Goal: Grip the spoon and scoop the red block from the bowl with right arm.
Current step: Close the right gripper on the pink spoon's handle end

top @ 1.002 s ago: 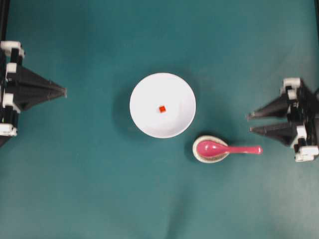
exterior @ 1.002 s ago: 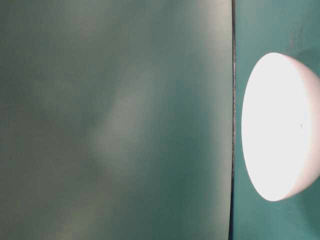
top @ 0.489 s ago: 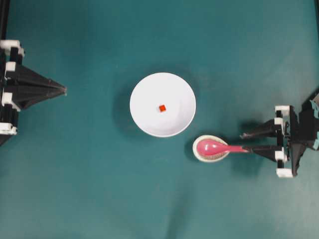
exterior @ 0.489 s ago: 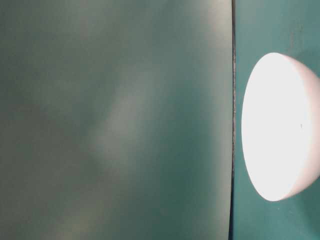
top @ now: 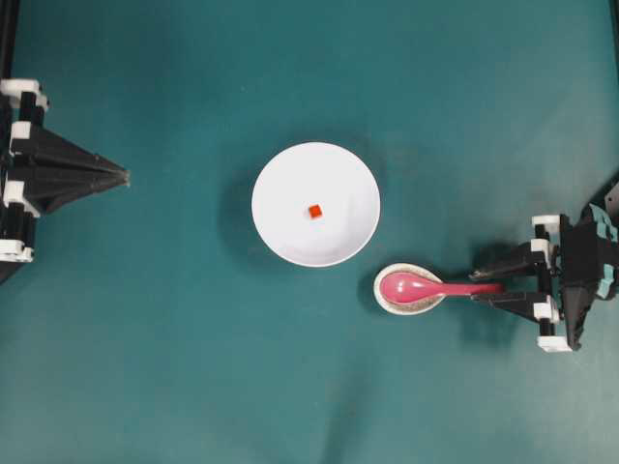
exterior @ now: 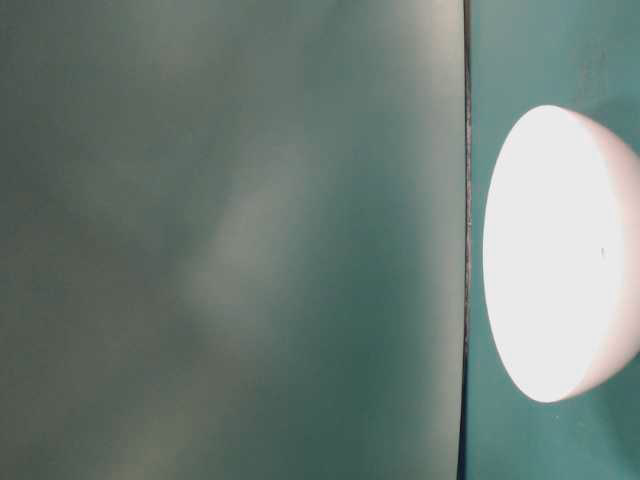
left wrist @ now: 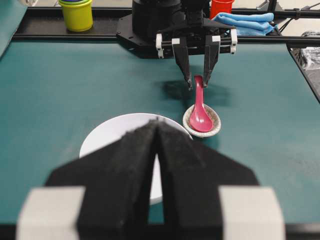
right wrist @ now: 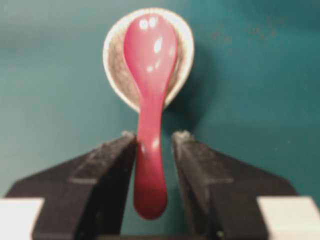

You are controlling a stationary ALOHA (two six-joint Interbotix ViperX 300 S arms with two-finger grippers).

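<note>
Within the last second the right gripper (top: 489, 285) has come down towards the table and, fingers spread, now straddles the handle of the spoon (top: 426, 287) resting in the speckled dish (top: 387, 300), ready to close.

One bowl (top: 315, 204) is seen, white and round, and one red block (top: 314, 211) is counted inside it. One spoon (top: 426, 287) is found, pink, and one small speckled dish (top: 409, 289) is counted beneath its scoop. Two grippers are counted: the left gripper (top: 124, 177) and the right gripper (top: 478, 280), each with two fingers. In the left wrist view, further things are seen beyond the table's far edge: one yellow-green cup (left wrist: 76, 13), one red cup (left wrist: 221, 6) and one blue cloth (left wrist: 250, 20). One green mat (top: 193, 367) is seen to cover the table.
</note>
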